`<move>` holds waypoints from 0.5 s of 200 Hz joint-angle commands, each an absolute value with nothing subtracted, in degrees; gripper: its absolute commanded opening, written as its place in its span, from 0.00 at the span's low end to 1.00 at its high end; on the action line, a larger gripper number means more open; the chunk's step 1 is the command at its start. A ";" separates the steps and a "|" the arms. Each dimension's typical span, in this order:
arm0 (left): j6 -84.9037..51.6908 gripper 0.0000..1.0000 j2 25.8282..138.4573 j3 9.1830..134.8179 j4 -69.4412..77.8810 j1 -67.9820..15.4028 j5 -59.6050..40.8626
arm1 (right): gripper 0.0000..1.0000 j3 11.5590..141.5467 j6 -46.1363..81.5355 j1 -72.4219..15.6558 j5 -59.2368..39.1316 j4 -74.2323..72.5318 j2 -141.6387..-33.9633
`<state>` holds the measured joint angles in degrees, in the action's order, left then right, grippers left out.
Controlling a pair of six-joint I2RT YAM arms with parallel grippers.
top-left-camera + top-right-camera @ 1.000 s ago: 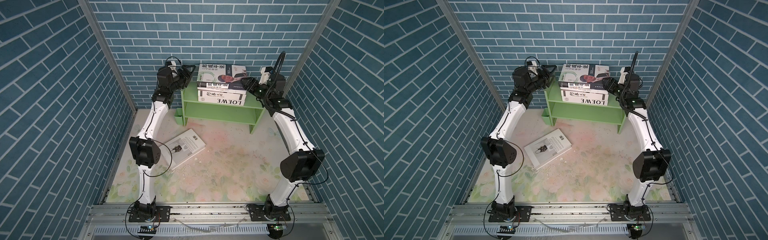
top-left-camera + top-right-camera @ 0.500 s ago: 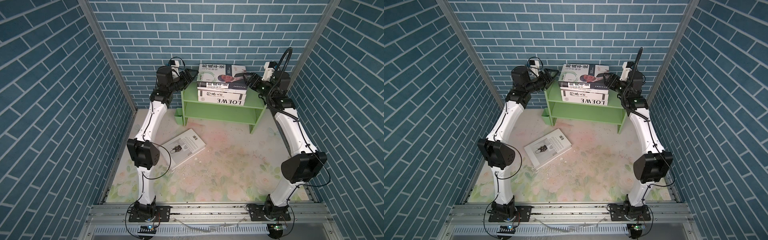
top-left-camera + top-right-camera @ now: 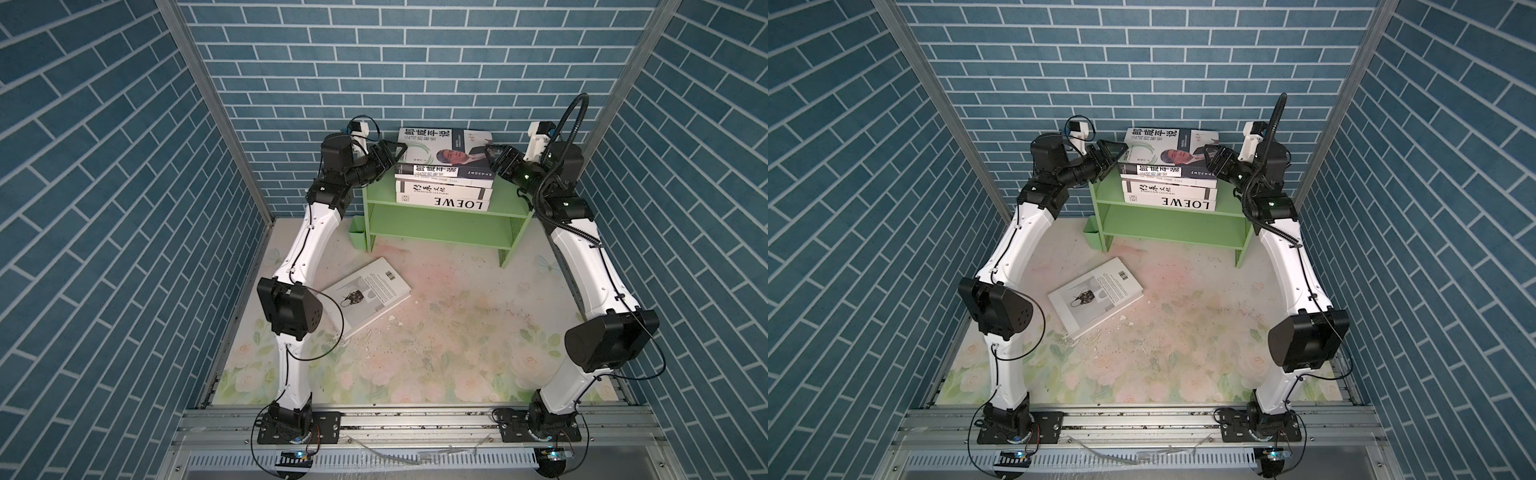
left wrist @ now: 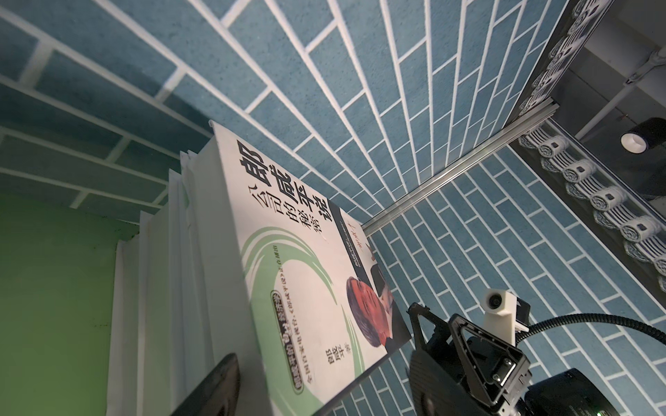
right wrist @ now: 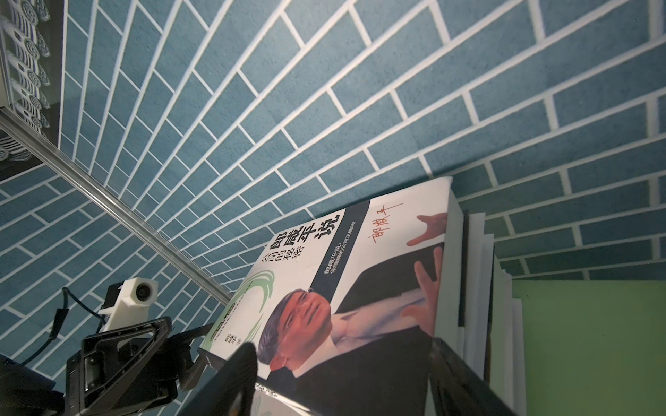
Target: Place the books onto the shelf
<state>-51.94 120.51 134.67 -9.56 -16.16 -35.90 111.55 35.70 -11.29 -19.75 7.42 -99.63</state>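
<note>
Only the top views are showing the loose book [image 3: 365, 297] lying at 8 o'clock, with the shelf [image 3: 436, 226] at 12. The right gripper [image 5: 342, 345], jaws wide, is at the 3 o'clock end of the portrait book [image 5: 360, 273] atop the shelf; the left gripper [image 3: 395, 153] is touching its 9 o'clock end, grip unclear.

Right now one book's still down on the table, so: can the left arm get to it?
Probably yes: the loose book lies uncovered beside the left arm, though the left gripper is up at the stack.

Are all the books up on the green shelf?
No, one white book lies flat on the flowery table, in front of the shelf.
</note>
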 commanded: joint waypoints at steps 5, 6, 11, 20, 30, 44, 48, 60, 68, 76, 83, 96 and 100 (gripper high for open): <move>-51.33 0.76 120.08 134.65 -8.59 -16.78 -36.74 | 0.75 111.05 35.42 -11.70 -19.51 8.41 -99.29; -51.33 0.76 120.07 134.65 -8.56 -16.74 -36.74 | 0.75 111.07 35.42 -11.74 -19.51 8.42 -99.31; -51.31 0.76 119.99 134.72 -8.57 -16.74 -36.74 | 0.75 111.26 35.42 -11.69 -19.64 8.64 -99.49; -51.34 0.76 120.01 134.65 -8.51 -16.79 -36.74 | 0.75 111.75 35.42 -11.69 -19.77 9.35 -99.86; -51.46 0.76 120.07 134.65 -8.44 -16.79 -36.70 | 0.75 112.30 35.42 -11.76 -19.78 10.22 -100.38; -51.43 0.76 120.06 134.68 -8.44 -16.79 -36.65 | 0.75 112.40 35.51 -11.84 -19.78 10.80 -100.72; -51.43 0.76 120.01 134.65 -8.35 -16.78 -36.66 | 0.75 112.41 35.62 -11.81 -19.78 10.89 -100.77; -51.51 0.76 120.06 134.65 -8.35 -16.79 -36.67 | 0.75 112.34 35.61 -11.98 -19.69 11.24 -100.90; -51.51 0.76 120.05 134.66 -8.31 -16.79 -36.65 | 0.75 112.32 35.60 -12.00 -19.84 11.36 -100.97; -51.54 0.77 120.01 134.65 -8.20 -16.79 -36.74 | 0.75 112.40 35.55 -12.00 -20.06 11.51 -100.99; -51.61 0.76 120.06 134.65 -8.26 -16.79 -36.74 | 0.75 112.48 35.53 -12.18 -20.46 11.51 -101.07; -51.61 0.76 120.04 134.65 -8.10 -16.79 -36.80 | 0.75 112.89 35.27 -12.30 -21.68 11.73 -101.40; -51.68 0.76 120.06 134.68 -8.09 -16.79 -36.82 | 0.75 113.05 35.12 -12.37 -22.19 11.86 -101.42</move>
